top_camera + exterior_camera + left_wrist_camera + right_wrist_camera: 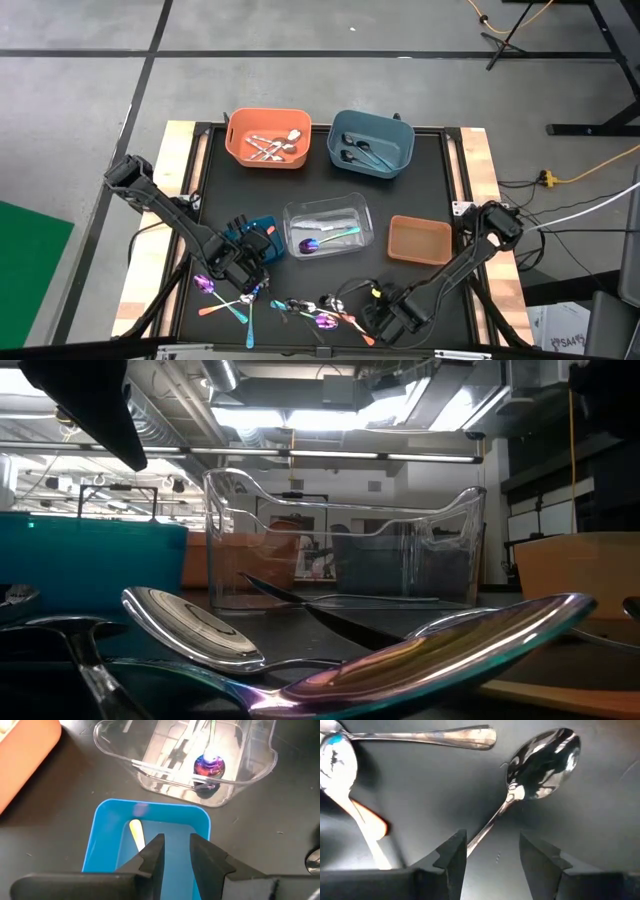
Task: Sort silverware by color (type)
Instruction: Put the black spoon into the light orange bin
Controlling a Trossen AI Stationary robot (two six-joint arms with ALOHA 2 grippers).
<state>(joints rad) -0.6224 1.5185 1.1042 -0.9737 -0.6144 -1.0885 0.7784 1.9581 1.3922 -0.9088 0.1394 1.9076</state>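
Left pincer (247,262) hangs over the small bright-blue bin (150,827) at the desk's (330,195) front-left; fingers (152,857) stand slightly apart with nothing between them. One pale-handled utensil (137,834) lies in that bin, just ahead of the fingertips.

Loose silverware (290,308) is scattered along the front edge — teal, orange and iridescent pieces, from just in front of the left pincer across to the right one.

Orange bin (267,138) at the back holds silver pieces; dark-blue bin (371,143) beside it holds black ones. Clear bin (328,226) in the middle holds an iridescent spoon (322,240).

Right pincer (385,318) sits low at the front, right of centre, fingers (451,855) spread wide, nothing gripped. A plain silver spoon (540,762) lies flat on the desk directly ahead: its bowl is beyond the fingertips and its handle runs back into the gap, close by one finger. An orange-handled spoon (350,785) and a silver handle (430,736) lie off to the side.

Brown bin (420,240) sits at the right, behind the right pincer.
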